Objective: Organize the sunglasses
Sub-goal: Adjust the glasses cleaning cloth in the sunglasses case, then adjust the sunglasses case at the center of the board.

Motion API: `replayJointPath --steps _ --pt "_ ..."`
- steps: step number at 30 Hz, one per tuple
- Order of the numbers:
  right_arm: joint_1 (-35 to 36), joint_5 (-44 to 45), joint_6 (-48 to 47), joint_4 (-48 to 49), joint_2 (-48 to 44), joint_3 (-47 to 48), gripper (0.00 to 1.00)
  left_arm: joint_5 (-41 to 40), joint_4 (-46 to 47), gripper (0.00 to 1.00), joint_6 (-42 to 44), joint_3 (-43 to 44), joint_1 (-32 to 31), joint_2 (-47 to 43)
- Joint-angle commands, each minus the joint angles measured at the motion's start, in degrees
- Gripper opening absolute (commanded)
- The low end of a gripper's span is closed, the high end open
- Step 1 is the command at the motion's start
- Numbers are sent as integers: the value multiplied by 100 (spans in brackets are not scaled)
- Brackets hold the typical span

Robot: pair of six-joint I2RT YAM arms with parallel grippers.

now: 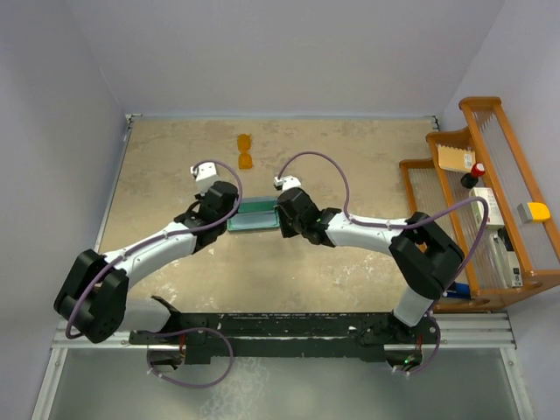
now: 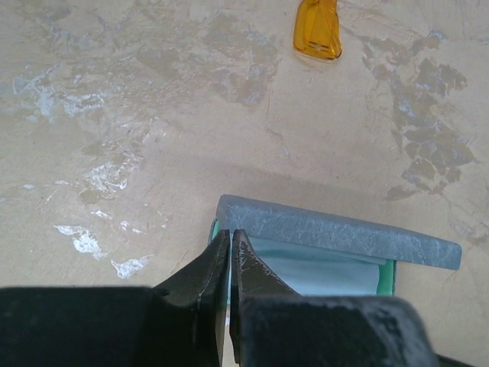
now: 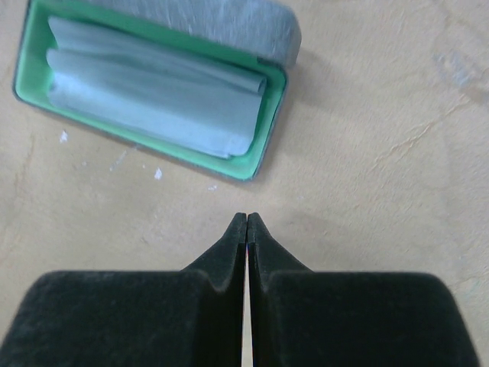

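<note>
- Mottled beige tabletop (image 1: 350,175) shows in every view.
- At the left end of the case (image 1: 254,216), the left gripper (image 2: 231,233) is pinched nearly together, empty.
- Felt-like and grey-blue, the case lies open; both wrist views show folded cloth (image 3: 153,92) on green lining.
- Amber sunglasses (image 1: 246,150) lie beyond it, well apart; the left wrist view crops them.
- Closed and empty, the right gripper (image 3: 246,218) sits just short of the case.

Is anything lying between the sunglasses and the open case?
Nothing visible: only bare table separates the sunglasses from the case. The left gripper and right gripper sit at its ends. A folded cloth lies inside it.
</note>
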Motion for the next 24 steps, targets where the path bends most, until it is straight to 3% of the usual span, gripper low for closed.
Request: replayJointPath --steps 1,10,24 --pt "115 -127 77 272 -209 -159 0 -337 310 0 140 333 30 123" --pt "175 -377 201 497 61 -117 0 -516 657 0 372 661 143 556" --pt "194 -355 339 708 513 17 0 -44 1490 0 655 632 578 1363"
